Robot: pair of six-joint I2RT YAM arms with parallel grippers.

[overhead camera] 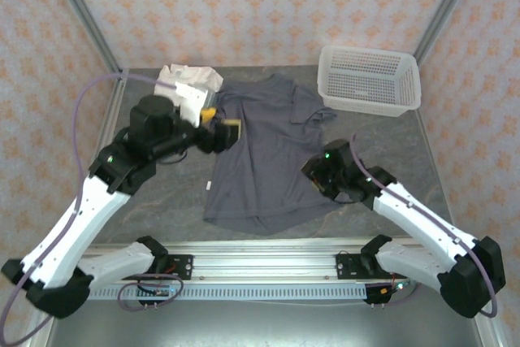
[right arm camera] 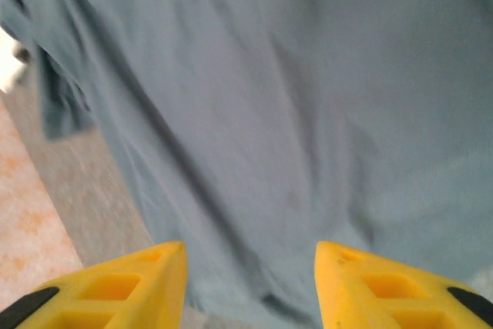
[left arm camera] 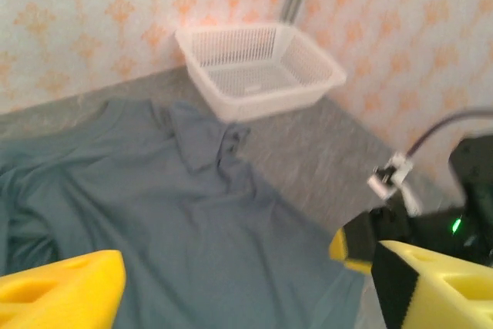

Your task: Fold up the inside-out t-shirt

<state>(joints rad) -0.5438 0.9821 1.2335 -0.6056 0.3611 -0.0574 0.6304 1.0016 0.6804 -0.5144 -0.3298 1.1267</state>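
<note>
Bright even light, soft faint shadows, overhead view sharp, both wrist views softly blurred

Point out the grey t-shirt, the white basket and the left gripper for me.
grey t-shirt [overhead camera: 264, 160], top view, middle of its body.
white basket [overhead camera: 370, 97], top view, its near wall.
left gripper [left arm camera: 246, 267], left wrist view, midway between its yellow fingertips.
</note>
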